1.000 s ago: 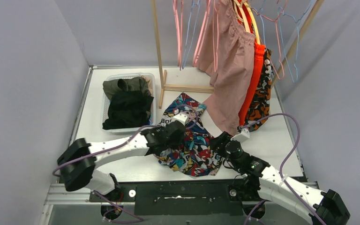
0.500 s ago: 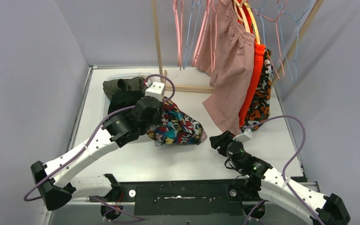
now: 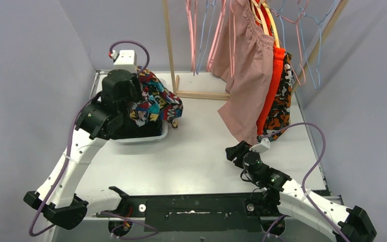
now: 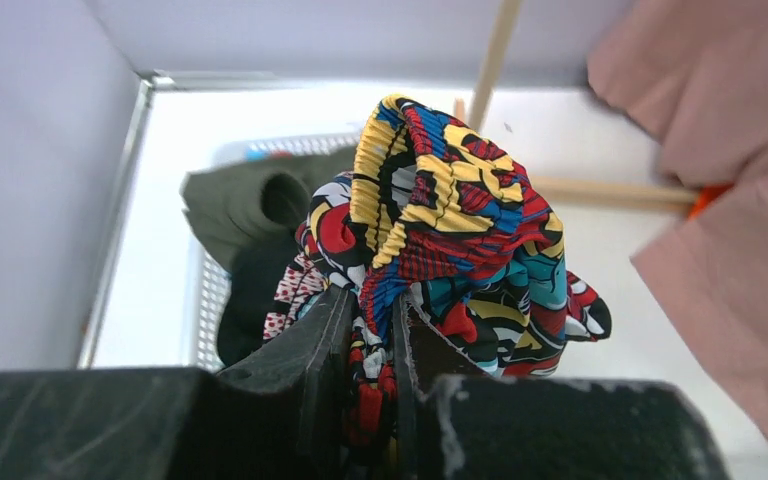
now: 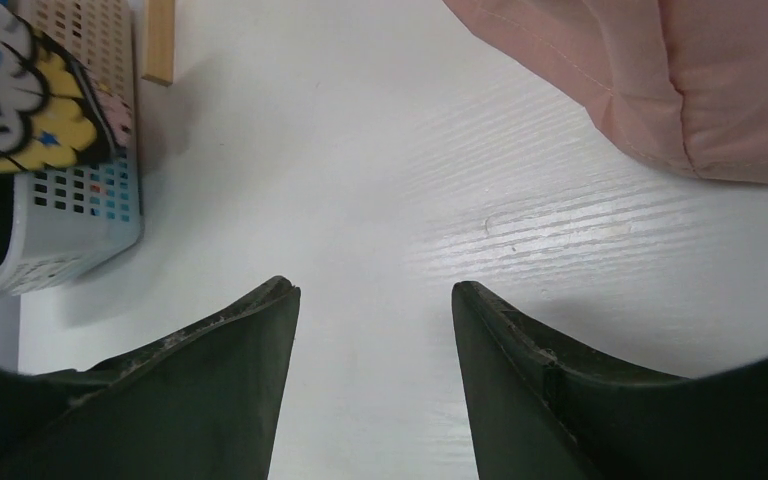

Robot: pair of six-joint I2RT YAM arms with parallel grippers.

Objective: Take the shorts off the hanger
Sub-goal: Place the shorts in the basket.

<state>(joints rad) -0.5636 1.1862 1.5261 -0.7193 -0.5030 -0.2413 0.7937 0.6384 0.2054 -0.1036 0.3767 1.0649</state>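
Right gripper (image 3: pixel 233 150) sits low over the table (image 3: pixel 201 161), jaws apart, empty. Left gripper (image 4: pixel 372 300) pinches the comic-print shorts (image 3: pixel 156 103) above the basket (image 3: pixel 146 139) — the drop step; next it must release. Beyond, 3 pairs hang — pink shorts (image 3: pixel 247 75) nearest.

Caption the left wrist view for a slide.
Left gripper pinching the comic-print shorts above the white basket.
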